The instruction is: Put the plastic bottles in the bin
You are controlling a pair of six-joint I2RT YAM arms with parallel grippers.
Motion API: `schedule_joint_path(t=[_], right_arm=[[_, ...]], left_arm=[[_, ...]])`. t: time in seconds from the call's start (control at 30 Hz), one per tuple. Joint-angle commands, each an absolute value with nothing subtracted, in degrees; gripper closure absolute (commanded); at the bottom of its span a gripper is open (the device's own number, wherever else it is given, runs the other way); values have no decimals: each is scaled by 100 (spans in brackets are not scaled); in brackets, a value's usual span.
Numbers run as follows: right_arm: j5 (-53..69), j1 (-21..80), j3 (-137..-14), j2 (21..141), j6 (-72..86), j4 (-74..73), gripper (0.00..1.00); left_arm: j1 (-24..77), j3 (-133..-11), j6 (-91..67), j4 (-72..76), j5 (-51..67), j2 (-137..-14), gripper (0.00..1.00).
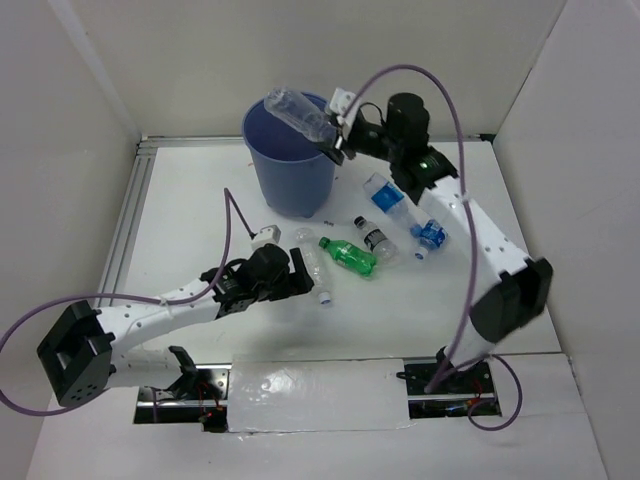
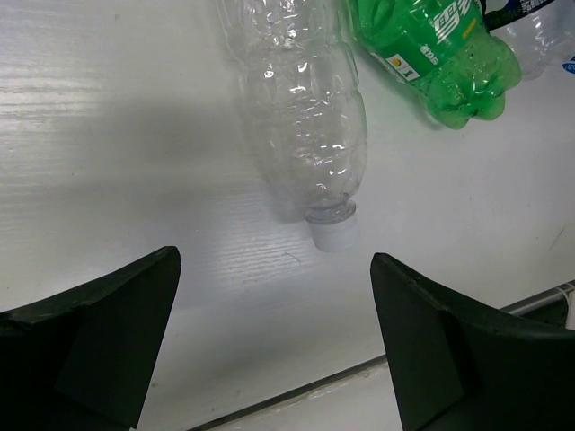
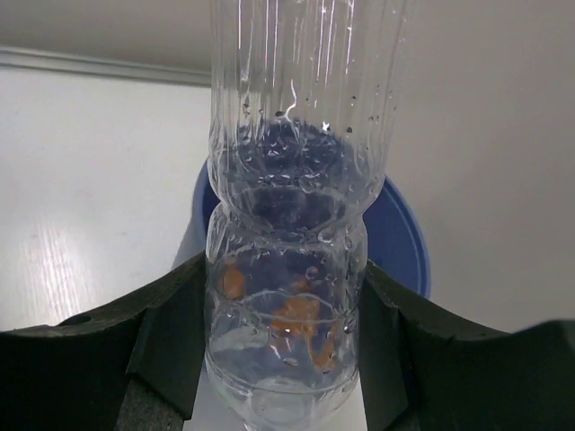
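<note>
My right gripper is shut on a clear plastic bottle and holds it over the open mouth of the blue-purple bin. In the right wrist view the bottle fills the gap between my fingers, with the bin below and something orange seen through it. My left gripper is open and empty, low over the table beside a clear bottle with a white cap. A green bottle, a black-capped clear bottle and blue-labelled bottles lie right of the bin.
White walls close in the table on the left, back and right. A metal rail runs along the left side. Another blue-capped bottle lies under my right arm. Cables loop over both arms.
</note>
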State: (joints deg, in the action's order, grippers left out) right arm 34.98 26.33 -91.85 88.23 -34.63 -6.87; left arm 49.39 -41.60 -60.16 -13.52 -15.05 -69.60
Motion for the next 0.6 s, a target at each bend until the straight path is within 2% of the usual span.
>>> schedule_joint_path(t=[0.0, 0.03, 0.13, 0.23, 0.4, 0.5, 0.57], right_arm=[[3173, 2821, -10403, 9709, -2769, 422, 69], [3173, 2821, -10772, 10312, -2708, 161, 66], [3226, 2821, -12222, 11412, -2401, -533, 24], [3059, 2734, -12928, 11820, -1926, -738, 0], [2753, 2321, -12762, 11437, -1074, -860, 0], [2750, 1891, -12166, 10779, -959, -1099, 0], [2751, 1505, -11253, 10329, -958, -1099, 0]], left_arm=[[4975, -4420, -5950, -941, -1529, -7110, 0], [4975, -4421, -5950, -888, -1529, -7110, 0], [4975, -4491, -5950, -809, -1669, -7329, 0], [4975, -4727, -5898, -809, -1723, -7584, 0], [4975, -5150, -5784, -625, -1609, -8417, 0], [4975, -5562, -5835, -808, -1608, -8884, 0], [4975, -5878, -5836, -992, -1661, -9359, 0]])
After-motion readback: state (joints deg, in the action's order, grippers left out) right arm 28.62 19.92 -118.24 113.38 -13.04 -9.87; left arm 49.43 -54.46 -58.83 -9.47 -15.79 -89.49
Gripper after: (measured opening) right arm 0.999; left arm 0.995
